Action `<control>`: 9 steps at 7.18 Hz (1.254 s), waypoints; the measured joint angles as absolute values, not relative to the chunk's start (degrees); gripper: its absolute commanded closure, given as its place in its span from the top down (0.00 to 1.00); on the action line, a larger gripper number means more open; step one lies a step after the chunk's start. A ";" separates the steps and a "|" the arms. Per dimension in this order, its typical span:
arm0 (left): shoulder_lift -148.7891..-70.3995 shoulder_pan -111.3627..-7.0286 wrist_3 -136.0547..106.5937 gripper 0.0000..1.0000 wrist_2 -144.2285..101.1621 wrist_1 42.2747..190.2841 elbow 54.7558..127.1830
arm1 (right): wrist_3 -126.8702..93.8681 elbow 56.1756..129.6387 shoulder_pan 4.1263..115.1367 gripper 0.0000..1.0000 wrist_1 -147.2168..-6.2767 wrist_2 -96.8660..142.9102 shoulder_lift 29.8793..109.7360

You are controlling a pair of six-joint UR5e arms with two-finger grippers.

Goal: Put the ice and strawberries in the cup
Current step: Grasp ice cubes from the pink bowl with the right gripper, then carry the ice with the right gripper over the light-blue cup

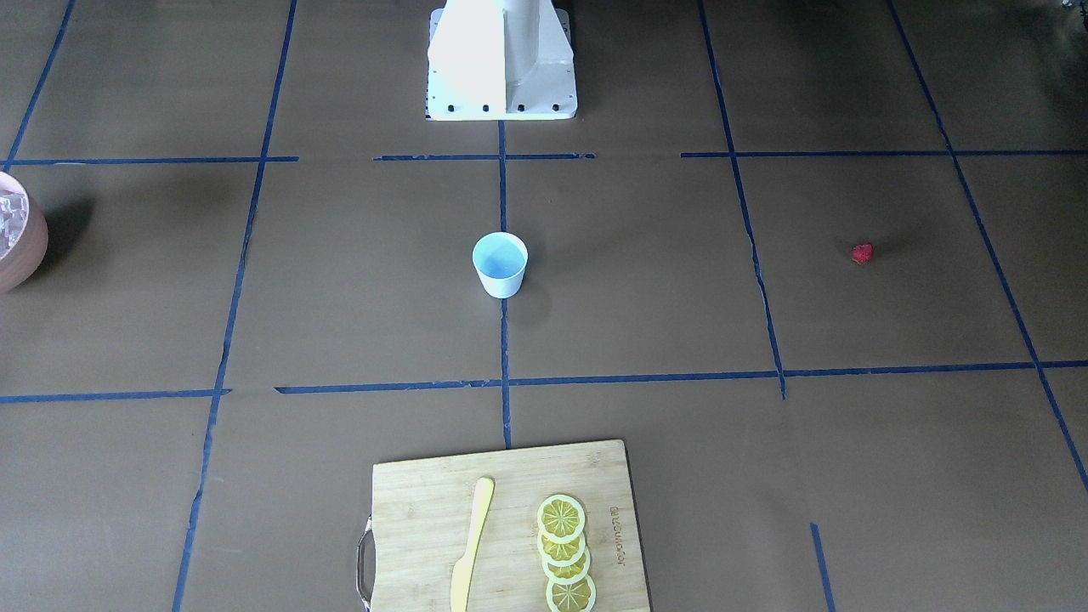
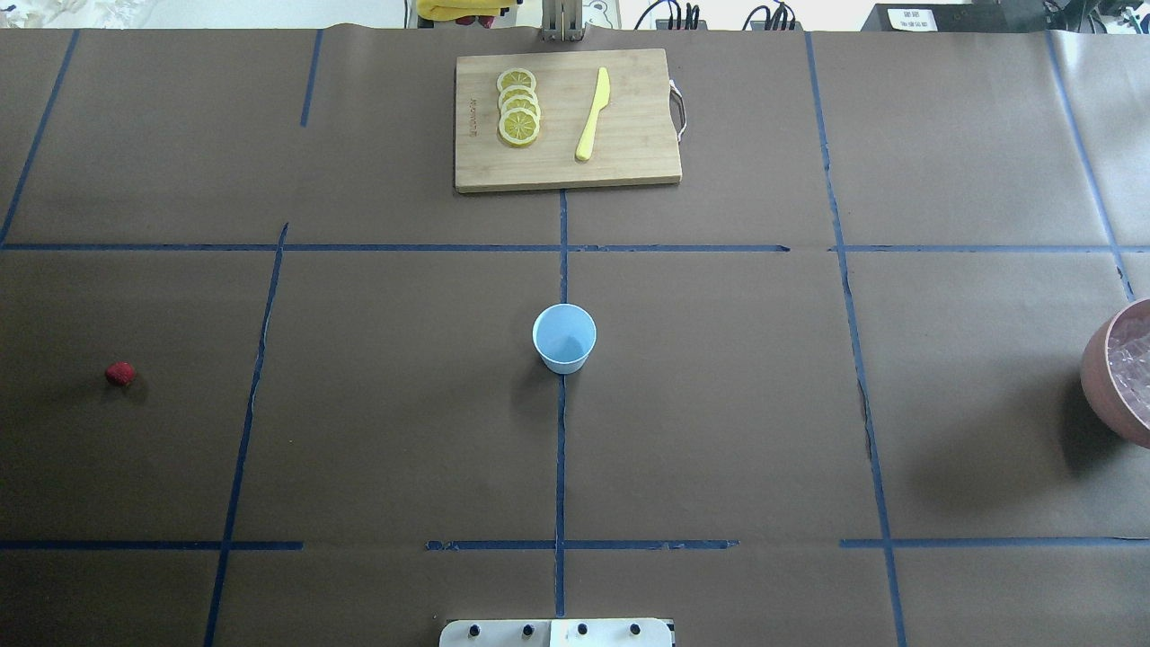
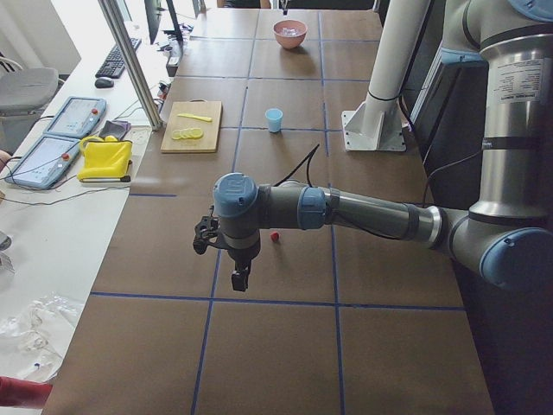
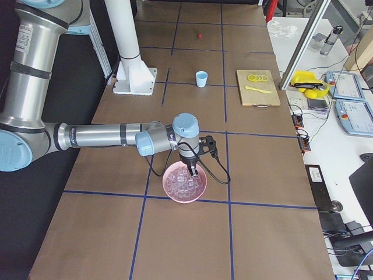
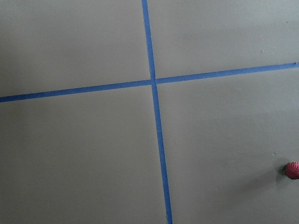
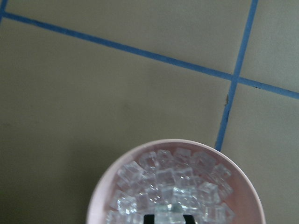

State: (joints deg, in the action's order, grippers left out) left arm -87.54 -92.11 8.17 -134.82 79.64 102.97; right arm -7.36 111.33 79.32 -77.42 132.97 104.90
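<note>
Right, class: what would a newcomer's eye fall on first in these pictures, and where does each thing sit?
The white cup with its pale blue inside stands alone at the table's middle. A pinkish bowl heaped with ice cubes sits below the right gripper at the robot's right end, and one red strawberry lies on its left side. A cutting board with lemon slices and a yellow knife lies at the far edge.

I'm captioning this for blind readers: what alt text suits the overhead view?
A white cup stands empty in the middle of a brown table gridded with blue tape. A strawberry lies far left, a bowl of ice is cut off at right, and a board with lemon slices and a knife sits at the far edge.
</note>
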 measured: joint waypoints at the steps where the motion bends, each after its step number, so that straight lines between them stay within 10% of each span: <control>1: -87.54 -92.11 8.17 1.00 -134.82 79.65 102.95 | -16.73 113.90 76.95 0.02 -77.65 134.46 103.03; 9: -87.62 -92.03 8.29 1.00 -134.82 79.80 102.40 | -87.88 109.00 40.19 0.02 -77.77 118.54 63.06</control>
